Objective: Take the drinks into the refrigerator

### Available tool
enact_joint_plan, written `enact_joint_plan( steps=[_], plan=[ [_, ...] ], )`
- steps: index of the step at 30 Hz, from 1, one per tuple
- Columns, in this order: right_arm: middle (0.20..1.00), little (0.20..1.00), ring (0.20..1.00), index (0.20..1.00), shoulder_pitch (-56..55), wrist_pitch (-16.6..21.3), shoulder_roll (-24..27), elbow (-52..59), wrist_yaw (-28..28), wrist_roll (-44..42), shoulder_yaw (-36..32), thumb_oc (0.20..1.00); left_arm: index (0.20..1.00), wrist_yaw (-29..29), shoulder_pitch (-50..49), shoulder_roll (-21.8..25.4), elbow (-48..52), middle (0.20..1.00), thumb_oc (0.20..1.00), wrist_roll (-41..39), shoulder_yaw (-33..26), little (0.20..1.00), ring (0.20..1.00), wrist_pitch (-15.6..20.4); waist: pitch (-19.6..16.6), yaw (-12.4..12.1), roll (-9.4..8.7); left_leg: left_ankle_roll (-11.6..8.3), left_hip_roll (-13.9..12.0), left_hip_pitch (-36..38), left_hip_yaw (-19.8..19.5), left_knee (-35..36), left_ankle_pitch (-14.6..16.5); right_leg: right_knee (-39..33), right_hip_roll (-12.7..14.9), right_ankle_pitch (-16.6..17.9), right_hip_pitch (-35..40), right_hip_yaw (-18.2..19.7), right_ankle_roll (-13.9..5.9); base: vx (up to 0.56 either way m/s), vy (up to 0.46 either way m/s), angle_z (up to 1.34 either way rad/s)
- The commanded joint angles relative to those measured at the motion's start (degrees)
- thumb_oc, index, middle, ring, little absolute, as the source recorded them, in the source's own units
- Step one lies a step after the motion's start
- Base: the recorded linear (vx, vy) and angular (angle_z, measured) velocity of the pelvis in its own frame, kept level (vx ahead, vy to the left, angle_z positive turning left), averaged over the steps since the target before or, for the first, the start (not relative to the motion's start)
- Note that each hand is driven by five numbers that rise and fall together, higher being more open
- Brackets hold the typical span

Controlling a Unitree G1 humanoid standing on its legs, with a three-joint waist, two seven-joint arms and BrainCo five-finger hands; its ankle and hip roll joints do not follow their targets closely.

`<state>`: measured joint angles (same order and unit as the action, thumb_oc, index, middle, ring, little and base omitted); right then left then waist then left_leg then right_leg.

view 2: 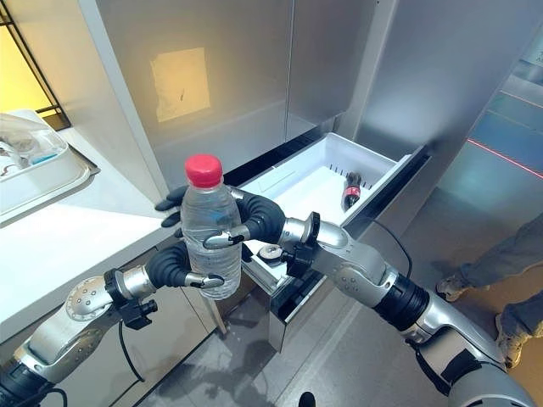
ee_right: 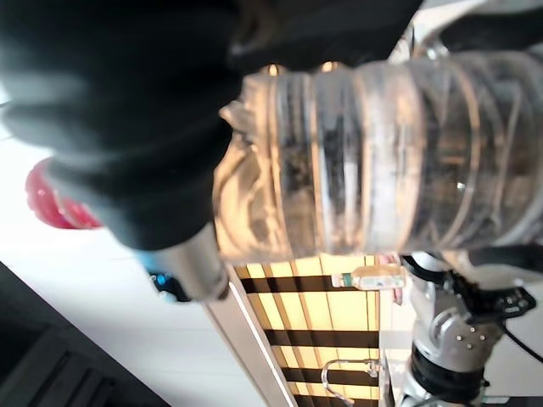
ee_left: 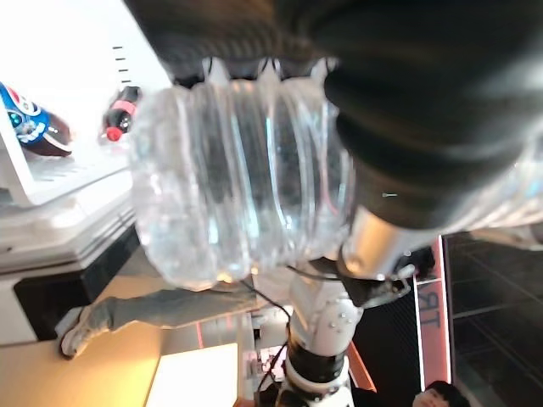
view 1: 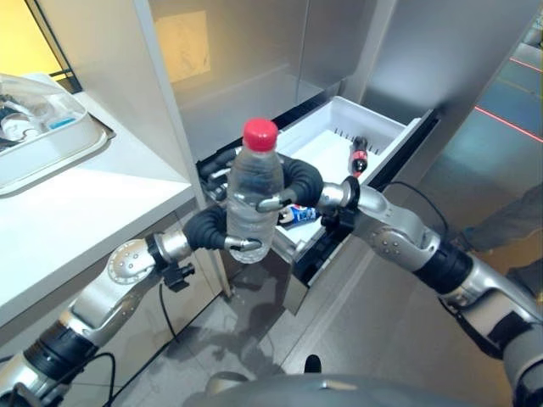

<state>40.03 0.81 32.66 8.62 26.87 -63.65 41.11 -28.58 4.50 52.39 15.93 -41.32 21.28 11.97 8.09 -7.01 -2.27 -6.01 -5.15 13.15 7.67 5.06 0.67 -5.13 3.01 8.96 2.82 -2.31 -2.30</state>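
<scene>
Clear plastic, red-capped: water bottle (view 1: pixel 254 191) held upright between both hands, just in front of the pulled-out refrigerator drawer (view 1: pixel 386 127). Long axis vertical, cap up, base hanging free above the floor. Left hand (view 1: pixel 222 231) low on the body, coming in from the near left, dark-tipped fingers (view 1: pixel 248 246) curled round the lower ribs. Right hand (view 1: pixel 293 188) higher, reaching across from the right, fingers wrapped round the bottle's middle, thumb in front of it. Both grips closed on the same bottle, neither hand spread; which one carries the weight cannot be told. Looks like a mid-air handover, or a two-handed carry.

Drawer lies beyond and to the right of the bottle, open toward the robot, white inside. Right arm on the drawer's side and the nearer to it, so likely the better one for the placing; left hand would need to let go first. Bottle probably has to tip toward lying down, or go in base first over the near rim.

Inside the drawer: small dark cola bottle (view 1: pixel 358 156) with a red cap, lying near the far right wall; second dark soda bottle (ee_left: pixel 34 127) with a blue label, lying nearer the front edge. White floor between them left bare, room enough, by the look, for the water bottle.

White counter (view 1: pixel 76 212) at left, clear tray (view 1: pixel 51 140) on it. Person's legs (view 2: pixel 488 259) at far right, well apart.
</scene>
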Motion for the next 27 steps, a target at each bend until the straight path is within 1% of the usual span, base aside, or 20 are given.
enact_joint_plan(
  steps=[1,9,16,17,18,19,20,21,27],
  plan=[
    [0.2,0.2,0.2,0.2,4.8,0.2,-2.1,7.1,3.1,-3.1,3.5,0.2,0.2,2.7,6.6,-0.5,2.0,0.2,0.2,-1.0,-2.8,0.2,0.2,4.2,0.4,0.4,0.55,4.26,2.9,-1.3,-2.2,-0.1,3.0,8.4,1.8,-8.2,2.0,-4.8,-3.18,0.0,0.0,0.0],
    [0.2,0.2,0.2,0.2,4.7,0.1,-0.6,7.3,2.9,-2.7,3.3,0.2,0.2,3.1,5.9,-0.4,2.1,0.2,0.2,-0.6,-3.4,0.2,0.2,4.3,0.4,0.5,0.57,4.22,2.9,-1.3,-2.3,-0.1,2.9,8.5,1.8,-8.2,1.9,-4.9,-3.21,0.0,0.0,0.0],
    [0.2,0.2,0.2,0.2,2.5,0.2,0.2,6.3,1.5,-3.3,1.8,0.2,0.2,3.8,5.3,-0.7,2.2,0.2,0.2,-0.2,-3.6,0.2,0.2,3.9,0.4,0.8,0.5,4.24,2.9,-1.3,-2.1,-0.1,3.0,8.4,1.8,-8.0,1.8,-4.7,-3.25,0.0,0.0,0.0],
    [0.2,0.2,0.2,0.2,1.8,0.3,0.4,6.3,1.1,-3.8,1.2,0.2,0.219,4.1,5.3,-0.8,2.2,0.219,0.219,-0.1,-3.5,0.219,0.219,3.9,0.4,0.9,0.49,4.26,2.9,-1.3,-2.0,-0.1,3.0,8.4,1.8,-8.1,1.8,-4.7,-3.23,0.0,0.0,0.0],
    [0.2,0.2,0.2,0.2,1.7,0.3,0.4,6.4,1.1,-3.8,1.1,0.2,0.329,4.1,5.4,-0.8,2.2,0.329,0.329,-0.1,-3.5,0.329,0.329,3.9,0.4,0.9,0.48,4.26,2.9,-1.3,-2.0,-0.1,3.0,8.4,1.8,-8.1,1.8,-4.7,-3.23,0.0,0.0,0.0],
    [0.2,0.2,0.2,0.2,1.7,0.3,0.4,6.4,1.1,-3.8,1.1,0.2,0.542,4.1,5.4,-0.8,2.2,0.542,0.542,-0.1,-3.5,0.542,0.542,3.9,0.4,0.9,0.48,4.26,2.9,-1.3,-2.0,-0.1,3.0,8.4,1.8,-8.1,1.8,-4.7,-3.23,0.0,0.0,0.0],
    [0.2,0.2,0.2,0.2,-0.2,0.5,0.5,6.1,0.3,-4.9,0.0,0.2,1.0,4.5,4.8,-1.4,1.9,1.0,1.0,-0.9,-3.7,1.0,1.0,3.3,0.4,1.0,0.44,4.29,2.8,-1.3,-1.9,-0.1,3.0,8.4,1.8,-8.0,1.8,-4.8,-3.19,0.0,0.0,0.0],
    [0.2,0.2,0.2,0.2,-0.2,0.4,0.5,6.2,0.2,-4.9,0.0,0.2,1.0,4.5,4.7,-1.4,1.9,1.0,1.0,-0.9,-3.7,1.0,1.0,3.3,0.4,1.0,0.44,4.29,2.8,-1.3,-1.9,-0.1,3.0,8.4,1.8,-8.0,1.8,-4.8,-3.19,0.0,0.0,0.0],
    [0.2,0.2,0.2,0.2,-5.4,1.7,1.7,5.2,-2.4,-7.3,-4.2,0.2,1.0,3.8,2.3,-0.6,2.9,1.0,1.0,-5.3,-3.4,1.0,1.0,0.4,0.5,1.4,0.49,4.34,2.9,-1.3,-1.9,-0.1,3.0,8.3,1.9,-8.0,1.8,-4.7,-3.28,0.0,0.0,0.0]
  ],
)
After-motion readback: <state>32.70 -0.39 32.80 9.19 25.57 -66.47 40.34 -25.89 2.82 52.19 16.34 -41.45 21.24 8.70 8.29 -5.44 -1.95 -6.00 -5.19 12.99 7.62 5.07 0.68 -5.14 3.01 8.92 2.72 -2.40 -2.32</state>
